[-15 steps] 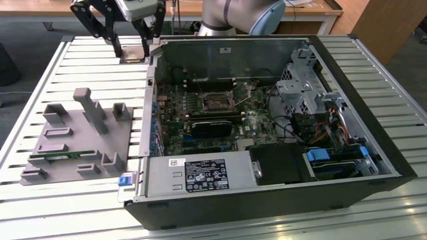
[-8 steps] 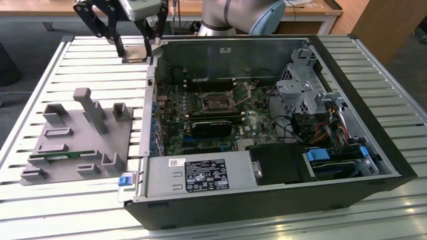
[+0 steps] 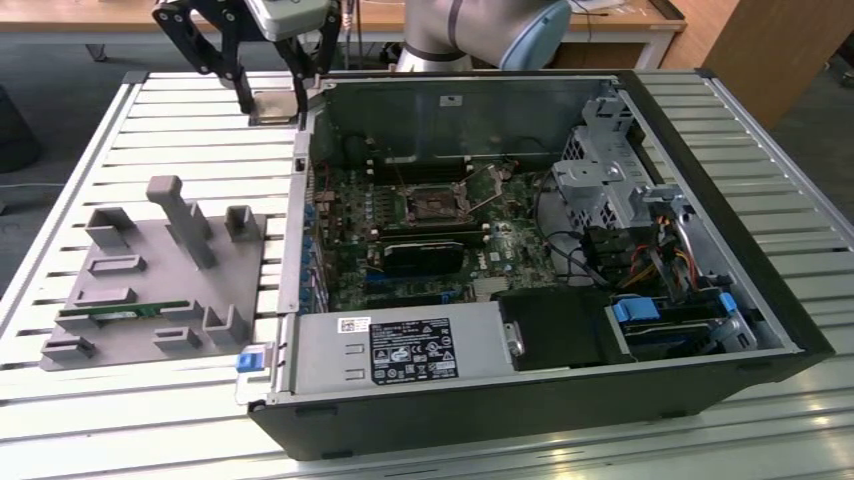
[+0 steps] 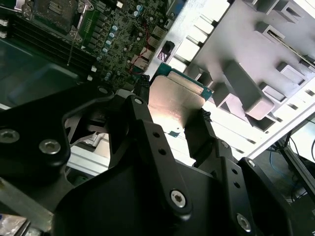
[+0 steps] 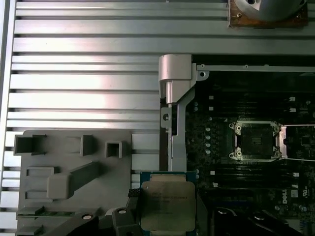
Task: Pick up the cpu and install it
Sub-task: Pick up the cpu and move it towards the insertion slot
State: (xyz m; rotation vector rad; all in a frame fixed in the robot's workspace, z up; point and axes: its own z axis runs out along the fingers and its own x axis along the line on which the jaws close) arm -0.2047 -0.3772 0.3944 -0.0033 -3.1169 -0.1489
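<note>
Over the far part of the slatted table, toward the exterior view's left and just beside the far-left corner of the open computer case: gripper, fingers closed partway onto two opposite edges of the cpu, nothing else in hold. Metal top of the chip facing up, body seemingly clear of the table; contact side hidden. In the first wrist view, cpu hanging just right of the grey parts fixture, overlapping the case wall. Socket on the motherboard, inside the case and well apart from the chip, to the exterior view's right; centre dark and apparently uncovered.

Judged hazards:
- Slip or twist within the grip, owing to thin smooth edges and little contact surface.
- Snagging on the raised case wall or its silver corner bracket during any low sideways travel, chip and wall being close.
- Bent socket contacts from tilted, offset or wrongly rotated seating; orientation marks not legible.
- Knock of the broad black finger links against parts crowded round the socket, given the tight space there.
- Drop onto the board from a loosened hold.
</note>
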